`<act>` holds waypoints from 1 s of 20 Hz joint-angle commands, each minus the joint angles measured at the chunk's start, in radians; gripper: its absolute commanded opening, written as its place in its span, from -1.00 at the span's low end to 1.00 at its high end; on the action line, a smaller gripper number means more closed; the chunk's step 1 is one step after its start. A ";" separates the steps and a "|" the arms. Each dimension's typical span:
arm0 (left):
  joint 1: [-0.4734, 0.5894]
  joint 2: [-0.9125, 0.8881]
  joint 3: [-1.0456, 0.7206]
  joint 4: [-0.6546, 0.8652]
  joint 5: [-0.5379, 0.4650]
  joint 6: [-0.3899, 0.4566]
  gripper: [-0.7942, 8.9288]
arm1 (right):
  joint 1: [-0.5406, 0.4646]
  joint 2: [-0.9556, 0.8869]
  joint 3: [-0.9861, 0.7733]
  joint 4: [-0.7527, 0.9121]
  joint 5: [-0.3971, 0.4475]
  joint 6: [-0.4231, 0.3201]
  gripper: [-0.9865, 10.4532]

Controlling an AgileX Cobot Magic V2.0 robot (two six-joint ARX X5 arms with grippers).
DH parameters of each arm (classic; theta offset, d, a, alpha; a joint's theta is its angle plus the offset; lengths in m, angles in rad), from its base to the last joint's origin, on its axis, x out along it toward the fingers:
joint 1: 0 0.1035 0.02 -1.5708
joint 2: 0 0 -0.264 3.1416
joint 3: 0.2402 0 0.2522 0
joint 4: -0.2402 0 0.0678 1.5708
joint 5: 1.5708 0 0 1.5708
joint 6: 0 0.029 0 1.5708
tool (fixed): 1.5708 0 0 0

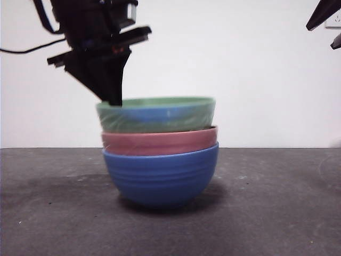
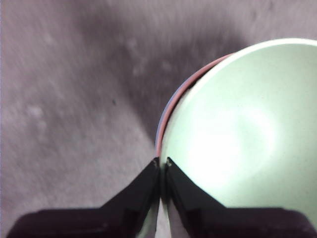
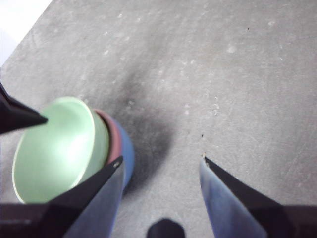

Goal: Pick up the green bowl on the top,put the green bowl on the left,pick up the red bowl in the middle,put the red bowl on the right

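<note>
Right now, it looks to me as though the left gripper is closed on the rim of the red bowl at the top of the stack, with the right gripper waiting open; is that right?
Not quite: the left gripper is closed on the rim of the green bowl, which tops the stack. The red bowl sits beneath it, as the front view shows. The right gripper does wait open.

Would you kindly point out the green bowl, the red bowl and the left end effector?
green bowl [image 1: 157, 118], front view, its side wall.
red bowl [image 1: 160, 143], front view, its rim band.
left end effector [image 2: 162, 166], left wrist view, between its tips.

A bare robot test bench, likely a lab: dark grey table; plain white wall; wall socket at the top corner.
</note>
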 commanded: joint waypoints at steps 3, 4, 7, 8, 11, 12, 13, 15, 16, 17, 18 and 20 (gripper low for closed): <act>0.003 0.004 0.130 -0.081 -0.002 0.014 -0.85 | 0.003 0.002 0.003 0.003 0.003 0.006 -0.39; 0.003 0.004 0.167 -0.110 -0.003 0.023 -0.85 | 0.003 0.002 0.003 0.003 0.003 0.006 -0.39; 0.016 -0.018 0.280 -0.216 -0.072 0.062 -0.85 | 0.003 0.002 0.003 0.003 0.003 0.005 -0.39; 0.023 -0.040 0.297 -0.242 -0.114 0.062 -0.85 | 0.003 0.002 0.003 0.003 0.003 0.003 -0.39; 0.090 -0.140 0.303 -0.327 -0.176 0.062 -0.86 | 0.002 0.002 0.003 0.003 0.003 0.003 -0.39; 0.122 -0.170 0.295 -0.348 -0.179 0.062 -0.86 | 0.002 0.002 0.003 0.003 0.003 0.002 -0.39; 0.164 -0.206 0.270 -0.360 -0.179 0.062 -0.86 | 0.002 0.002 0.003 0.003 0.004 0.002 -0.39; 0.244 -0.276 0.184 -0.353 -0.177 0.062 -0.86 | 0.002 0.002 0.003 0.003 0.006 0.002 -0.39; 0.277 -0.307 0.132 -0.341 -0.174 0.061 -0.86 | 0.002 0.002 0.003 0.003 0.006 0.002 -0.39; 0.314 -0.340 0.065 -0.317 -0.150 0.062 -0.86 | 0.002 0.002 0.003 0.005 0.007 0.002 -0.39; 0.342 -0.361 0.010 -0.293 -0.120 0.062 -0.86 | 0.002 0.002 0.003 0.008 0.007 0.002 -0.39; 0.389 -0.377 -0.105 -0.241 -0.077 0.062 -0.86 | 0.002 0.002 0.003 0.022 0.006 0.003 -0.39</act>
